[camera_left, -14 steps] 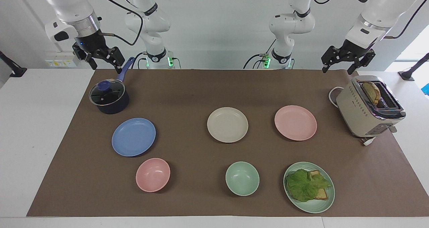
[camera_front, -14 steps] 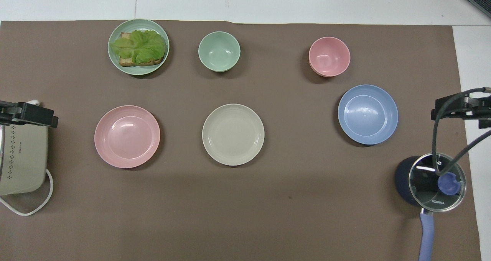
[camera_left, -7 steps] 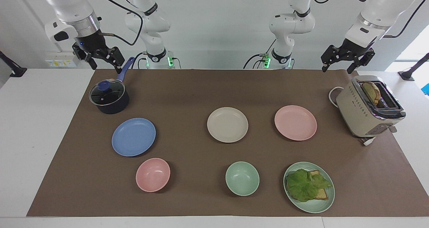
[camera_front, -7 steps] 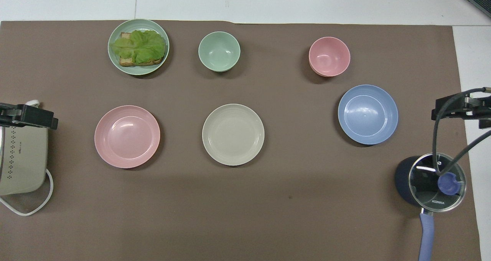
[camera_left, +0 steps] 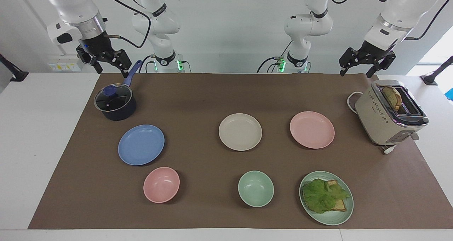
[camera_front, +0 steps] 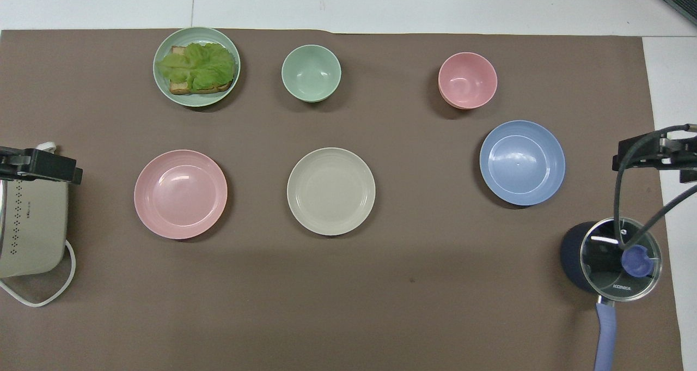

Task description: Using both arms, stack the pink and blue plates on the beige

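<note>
Left gripper (camera_left: 358, 68) hangs spread and empty over the toaster (camera_left: 389, 113), right gripper (camera_left: 106, 66) likewise over the saucepan (camera_left: 115, 103). Each has its own plate close: pink plate (camera_left: 312, 129), blue plate (camera_left: 141, 144), beige plate (camera_left: 240, 131) between them, nothing stacked yet.

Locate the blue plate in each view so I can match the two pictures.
Facing view: blue plate, lower left of centre, between the lidded saucepan and the pink bowl.
Overhead view: blue plate, right of centre, again between saucepan and pink bowl.
Shared landmark: the saucepan.
</note>
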